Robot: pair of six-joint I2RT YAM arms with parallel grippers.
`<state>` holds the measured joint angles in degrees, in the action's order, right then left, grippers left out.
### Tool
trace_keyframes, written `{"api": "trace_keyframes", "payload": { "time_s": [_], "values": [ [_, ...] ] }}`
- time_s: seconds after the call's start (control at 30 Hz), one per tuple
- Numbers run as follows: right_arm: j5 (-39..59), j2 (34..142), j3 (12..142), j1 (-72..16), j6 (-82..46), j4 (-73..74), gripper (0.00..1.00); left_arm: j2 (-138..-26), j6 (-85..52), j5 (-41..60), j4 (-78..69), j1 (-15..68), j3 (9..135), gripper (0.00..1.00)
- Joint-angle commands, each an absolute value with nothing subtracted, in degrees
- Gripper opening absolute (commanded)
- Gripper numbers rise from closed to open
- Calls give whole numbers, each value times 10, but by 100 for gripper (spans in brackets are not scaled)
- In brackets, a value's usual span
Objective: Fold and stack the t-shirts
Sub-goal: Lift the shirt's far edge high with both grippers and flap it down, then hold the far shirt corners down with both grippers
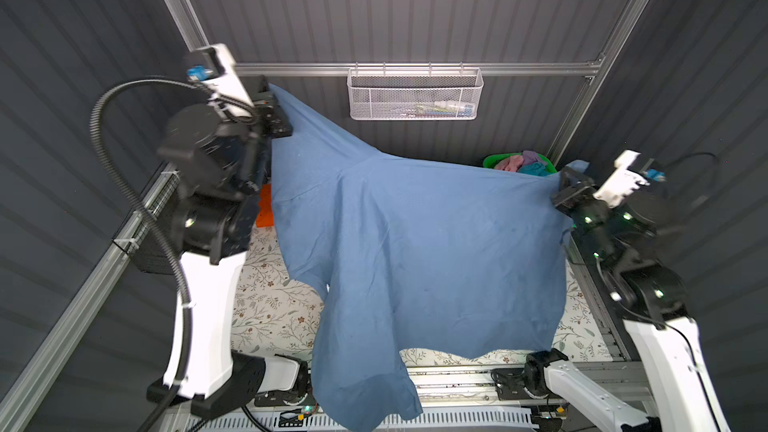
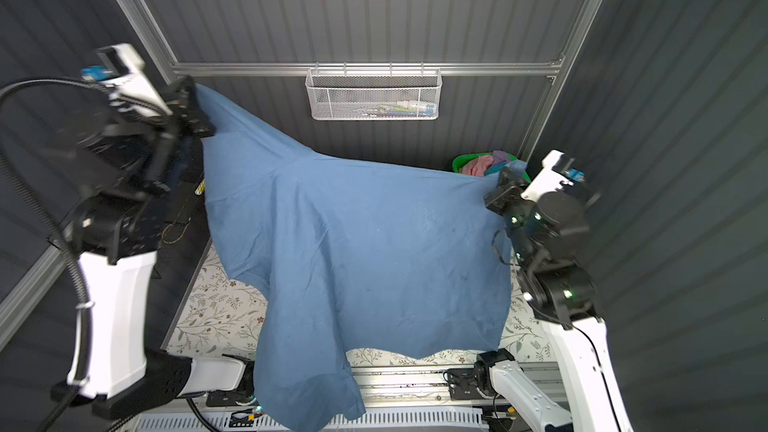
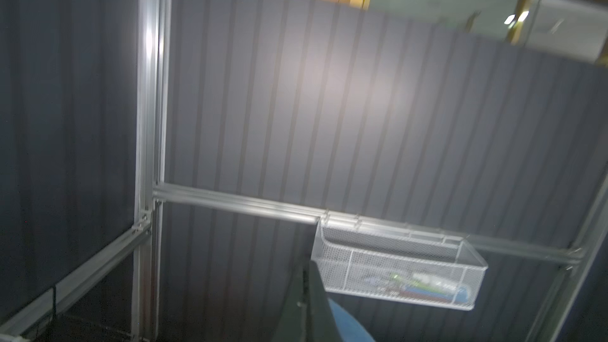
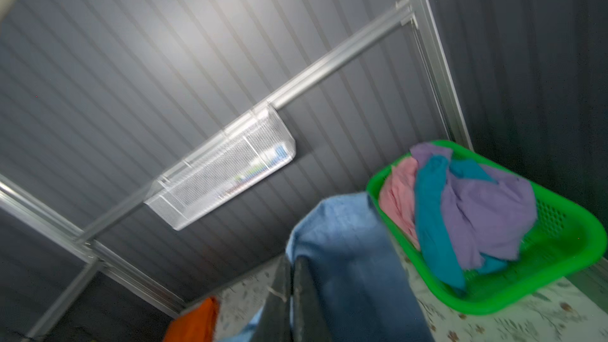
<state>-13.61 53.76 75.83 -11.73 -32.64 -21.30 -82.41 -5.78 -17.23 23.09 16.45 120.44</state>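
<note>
Both top views showed the dusty blue t-shirt [image 1: 415, 243] suspended above the floral-covered table [image 1: 266, 309], its loose lower part hanging toward the near edge. The left gripper [image 1: 279, 116] and the right gripper [image 1: 562, 187] each had their jaws clamped on one end of the fabric's upper edge. They stood well apart, probably to spread the garment before laying it flat for folding. An orange t-shirt [image 1: 263, 211] lay by the left edge. The pink, turquoise and lilac t-shirts [image 4: 477, 212] sat crumpled in the green basket [image 4: 559, 258] at the far right corner.
</note>
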Motion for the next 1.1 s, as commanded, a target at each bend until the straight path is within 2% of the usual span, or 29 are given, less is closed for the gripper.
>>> {"api": "trace_keyframes", "payload": {
  "time_s": [0.0,0.2,0.43,0.47,0.5,0.53,0.57,0.6,0.63,0.7,0.73,0.77,0.97,1.07],
  "values": [
    [-177,596,712,-111,-309,-154,0,-912,-34,-200,184,163,1144,0],
    [-138,800,688,-77,-331,-75,0,-1103,-58,-190,135,162,1142,0],
    [-109,974,729,-75,-324,-33,0,-1307,-62,-190,174,160,1280,0],
    [-107,988,735,-75,-319,-32,4,-1321,-61,-190,175,160,1291,0],
    [-104,1003,740,-75,-314,-30,12,-1338,-60,-192,177,160,1298,0],
    [-104,1017,744,-75,-309,-29,29,-1352,-59,-193,177,160,1305,0],
    [-103,1027,748,-75,-306,-30,46,-1363,-58,-195,180,159,1313,6],
    [-102,1036,753,-75,-303,-30,57,-1379,-58,-198,190,158,1330,23],
    [-99,1041,756,-75,-302,-32,61,-1394,-58,-199,204,157,1350,41],
    [-93,1038,755,-75,-297,-30,63,-1407,-58,-204,226,156,1378,77],
    [-91,1032,753,-76,-295,-31,63,-1404,-56,-207,229,155,1378,90],
    [-91,1025,750,-76,-292,-32,63,-1396,-56,-209,226,156,1370,99],
    [-127,933,703,-101,-247,-52,63,-1273,-66,-232,205,156,1233,100],
    [-150,881,670,-143,-210,-81,63,-1181,-83,-254,176,156,1096,100]
  ]
}}
